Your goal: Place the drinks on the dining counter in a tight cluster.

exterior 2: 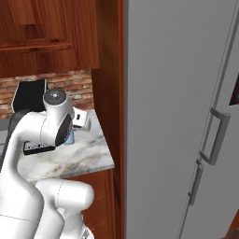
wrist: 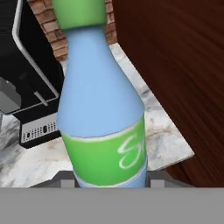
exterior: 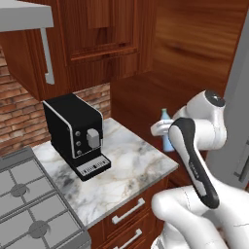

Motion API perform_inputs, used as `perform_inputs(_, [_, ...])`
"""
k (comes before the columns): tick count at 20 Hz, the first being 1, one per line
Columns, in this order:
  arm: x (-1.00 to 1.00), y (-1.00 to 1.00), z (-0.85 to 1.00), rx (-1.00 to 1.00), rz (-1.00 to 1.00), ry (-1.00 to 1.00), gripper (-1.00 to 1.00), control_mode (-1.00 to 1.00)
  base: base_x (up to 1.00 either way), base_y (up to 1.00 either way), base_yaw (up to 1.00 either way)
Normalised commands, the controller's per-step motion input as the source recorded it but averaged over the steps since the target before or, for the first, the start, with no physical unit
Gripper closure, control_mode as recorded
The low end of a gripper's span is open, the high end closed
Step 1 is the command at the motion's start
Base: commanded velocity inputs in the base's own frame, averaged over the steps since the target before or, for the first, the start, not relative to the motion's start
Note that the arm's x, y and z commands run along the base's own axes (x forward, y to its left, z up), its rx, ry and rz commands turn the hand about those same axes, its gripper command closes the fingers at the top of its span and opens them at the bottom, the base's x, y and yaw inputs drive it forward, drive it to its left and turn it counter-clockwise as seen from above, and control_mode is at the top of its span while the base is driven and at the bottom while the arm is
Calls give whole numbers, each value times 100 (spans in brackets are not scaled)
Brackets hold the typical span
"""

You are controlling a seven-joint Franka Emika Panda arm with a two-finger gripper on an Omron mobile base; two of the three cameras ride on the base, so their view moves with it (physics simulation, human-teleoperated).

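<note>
A small blue bottle point(wrist: 103, 109) with a green cap and a green label fills the hand view close up, one of the drinks. My gripper point(wrist: 113, 181) is shut on its lower body, a finger showing on each side of the base. From the left base view the bottle point(exterior: 166, 138) stands upright in the gripper point(exterior: 161, 128) at the right end of the small marble worktop point(exterior: 131, 165), partly hidden by my arm. A sliver of the bottle point(exterior 2: 69, 137) shows behind the arm in the right base view. I cannot tell whether it touches the worktop. The dining counter is out of view.
A black coffee machine point(exterior: 75, 133) stands on the worktop left of the bottle. A gas stove point(exterior: 29, 209) adjoins at the left. A dark wood panel point(exterior: 185, 58) rises just right of the bottle, and a grey fridge point(exterior 2: 177, 116) stands beyond it. Wooden cabinets hang overhead.
</note>
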Motion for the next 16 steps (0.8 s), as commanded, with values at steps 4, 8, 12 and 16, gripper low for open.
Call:
perform_inputs(4, [-85,-1,46,0,0,-9,100,-100,0,0,0])
perform_inputs(8, [-65,-7,26,0,0,-2,100,-100,0,0,0])
perform_inputs(12, [-8,0,1,0,0,0,100,-100,0,0,0])
perform_inputs(16, [0,0,0,0,0,0,100,-100,0,0,0])
